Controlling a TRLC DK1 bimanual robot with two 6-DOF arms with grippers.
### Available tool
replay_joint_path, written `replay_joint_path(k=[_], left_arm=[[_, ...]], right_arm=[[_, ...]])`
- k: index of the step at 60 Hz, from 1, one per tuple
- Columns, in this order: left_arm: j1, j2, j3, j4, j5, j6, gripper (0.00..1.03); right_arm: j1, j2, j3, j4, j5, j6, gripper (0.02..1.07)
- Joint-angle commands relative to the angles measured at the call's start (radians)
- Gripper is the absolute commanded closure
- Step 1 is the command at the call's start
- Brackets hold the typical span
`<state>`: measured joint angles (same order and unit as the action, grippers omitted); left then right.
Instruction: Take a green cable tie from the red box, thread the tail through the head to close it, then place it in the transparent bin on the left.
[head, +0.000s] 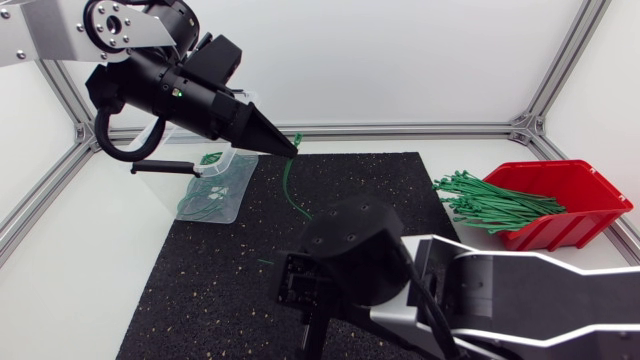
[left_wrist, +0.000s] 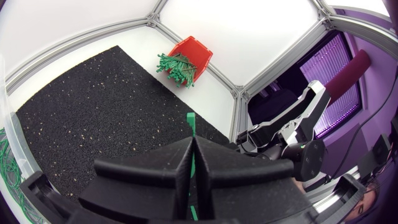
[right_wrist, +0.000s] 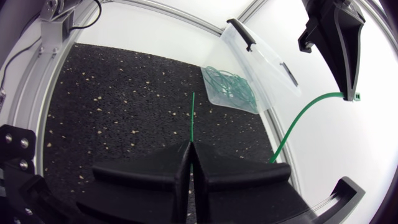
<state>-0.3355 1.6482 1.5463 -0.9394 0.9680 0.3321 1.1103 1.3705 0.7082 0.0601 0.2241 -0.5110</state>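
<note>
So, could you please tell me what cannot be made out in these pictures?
- Right gripper and tie tail: head view, hidden under the right arm.
- Bin ties: too tangled and small to count, all views.
- Box floor: head view, covered by box ties.

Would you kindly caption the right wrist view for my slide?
Right end effector pinches the tail of the tie; left end effector holds its head.

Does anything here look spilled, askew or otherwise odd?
The green cable ties fan out of the red box, overhanging its low front edge toward the mat. Otherwise nothing stands out; the tie held between left gripper and right gripper looks intact.
</note>
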Motion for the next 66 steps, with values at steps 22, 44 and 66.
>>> replay_joint_path(k=[22,44,66], left_arm=[[0.006,-0.114,-0.16,0.154,0.005,-0.068,1.0],[0.013,-0.172,-0.25,0.249,0.005,-0.099,1.0],[0.021,-0.255,-0.362,0.37,0.005,-0.122,1.0]], right_arm=[[-0.078,-0.12,0.142,-0.309,-0.281,0.284,1.02],[-0.176,-0.126,0.18,-0.39,-0.554,0.373,1.02],[-0.204,-0.136,0.191,-0.424,-0.583,0.414,1.02]])
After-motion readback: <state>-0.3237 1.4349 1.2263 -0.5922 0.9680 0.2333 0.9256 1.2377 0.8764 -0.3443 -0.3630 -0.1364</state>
